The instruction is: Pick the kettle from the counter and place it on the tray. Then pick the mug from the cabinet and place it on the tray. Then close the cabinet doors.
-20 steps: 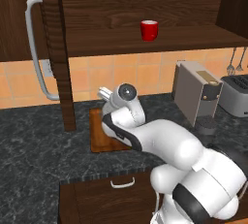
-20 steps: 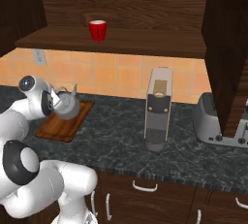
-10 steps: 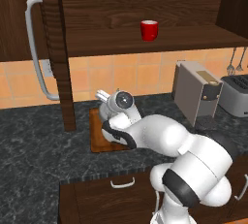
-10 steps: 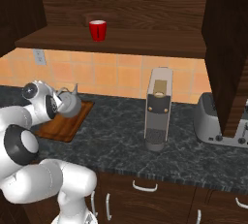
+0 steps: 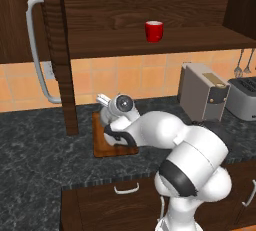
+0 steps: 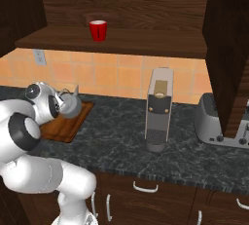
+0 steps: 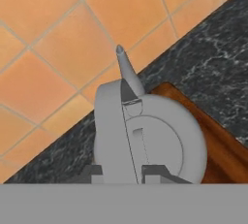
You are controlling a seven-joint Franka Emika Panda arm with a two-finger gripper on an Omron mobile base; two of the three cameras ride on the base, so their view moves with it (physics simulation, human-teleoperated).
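Gripper (image 7: 122, 173) clamped on the kettle (image 6: 71, 104) handle, holding it low over the tray (image 6: 68, 121) for set-down; mug (image 6: 97, 30) waits on the cabinet (image 5: 150, 5) shelf.

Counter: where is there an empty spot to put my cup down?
The counter is bare between the tray and the tall grey machine, and along its front edge there. Left of the tray, past the open cabinet door, is bare stone too. The tray end is crowded: the claw holds the kettle there.
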